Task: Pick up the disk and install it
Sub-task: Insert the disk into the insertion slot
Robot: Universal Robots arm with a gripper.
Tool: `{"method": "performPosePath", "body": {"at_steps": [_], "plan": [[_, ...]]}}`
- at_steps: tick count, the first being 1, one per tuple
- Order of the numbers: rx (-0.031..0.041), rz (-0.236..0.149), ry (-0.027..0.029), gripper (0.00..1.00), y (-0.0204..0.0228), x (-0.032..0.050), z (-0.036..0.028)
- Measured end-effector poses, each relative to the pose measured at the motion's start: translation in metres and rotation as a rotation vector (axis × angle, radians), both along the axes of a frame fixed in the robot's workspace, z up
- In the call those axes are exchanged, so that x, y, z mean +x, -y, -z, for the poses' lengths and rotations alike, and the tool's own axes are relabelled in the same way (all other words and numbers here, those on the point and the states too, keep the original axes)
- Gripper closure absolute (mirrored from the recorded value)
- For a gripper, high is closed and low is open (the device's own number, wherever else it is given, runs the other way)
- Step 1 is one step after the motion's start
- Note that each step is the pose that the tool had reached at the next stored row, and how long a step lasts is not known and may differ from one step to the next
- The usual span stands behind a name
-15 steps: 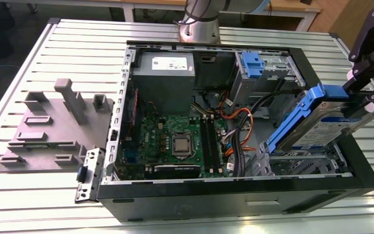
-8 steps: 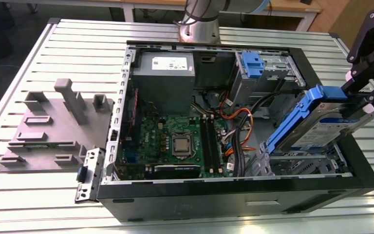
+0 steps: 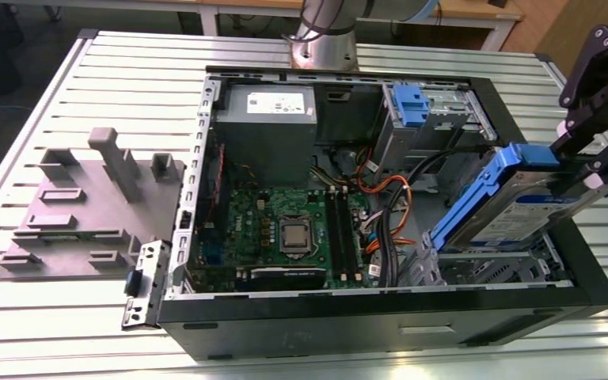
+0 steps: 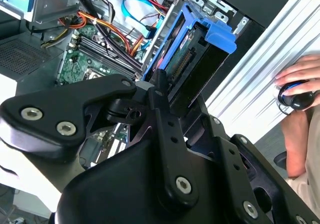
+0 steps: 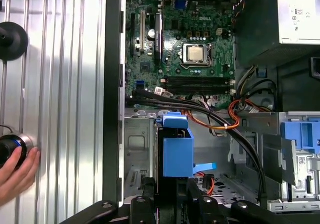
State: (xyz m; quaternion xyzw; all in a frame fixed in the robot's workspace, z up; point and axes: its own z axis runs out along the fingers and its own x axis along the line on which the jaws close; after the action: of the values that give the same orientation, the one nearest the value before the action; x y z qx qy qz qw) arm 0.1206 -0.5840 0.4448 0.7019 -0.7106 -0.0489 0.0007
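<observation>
Above the drive cage (image 3: 491, 267) at the exterior view's right of the open computer case (image 3: 389, 313), the disk (image 3: 515, 207) hangs tilted, its upper end pinched between the fingers of the gripper (image 3: 582, 176). It looks rigid, dense and shock-sensitive, so the blue side rails (image 3: 478, 198) seem the safest hold, away from the connector edge (image 4: 182, 63). Its body is flat and silver with a pale label.

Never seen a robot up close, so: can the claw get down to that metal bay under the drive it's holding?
Probably yes. The claw holds the disk tilted just above the metal bay, the case stands open, and the black cables lie beside the bay, not over it.
</observation>
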Motion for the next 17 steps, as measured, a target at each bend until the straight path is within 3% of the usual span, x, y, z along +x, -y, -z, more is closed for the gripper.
{"method": "performPosePath", "body": {"at_steps": [17], "plan": [[0.0001,0.0,0.0,0.65,0.0,0.0,0.0278]]}}
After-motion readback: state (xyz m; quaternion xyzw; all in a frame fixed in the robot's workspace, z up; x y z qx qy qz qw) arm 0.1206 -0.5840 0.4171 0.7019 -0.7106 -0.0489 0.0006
